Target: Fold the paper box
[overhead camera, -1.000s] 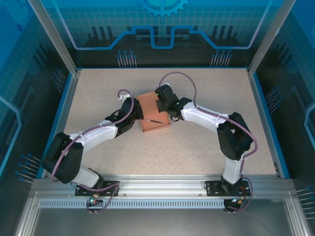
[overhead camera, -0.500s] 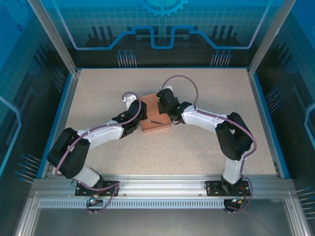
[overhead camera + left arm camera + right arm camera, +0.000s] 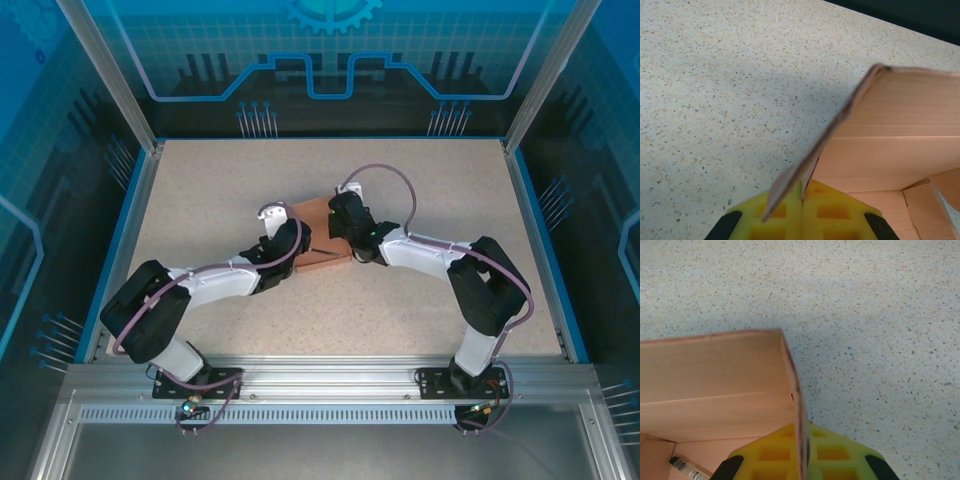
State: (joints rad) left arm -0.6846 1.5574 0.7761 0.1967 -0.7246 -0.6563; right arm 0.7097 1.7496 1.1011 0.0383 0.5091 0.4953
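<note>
Paper box (image 3: pixel 315 222), frame centre on tabletop (image 3: pixel 430 190): left tool (image 3: pixel 801 210) and right tool (image 3: pixel 802 455) each pinch an opposite wall; advised to swing both down evenly.

Lab robot cell: aluminium frame (image 3: pixel 330 376), blue printed walls (image 3: pixel 330 60), speckled table (image 3: pixel 400 310).

Paper box (image 3: pixel 890 150) and pen (image 3: pixel 684 466), each partly beyond a wrist view's frame edge.
</note>
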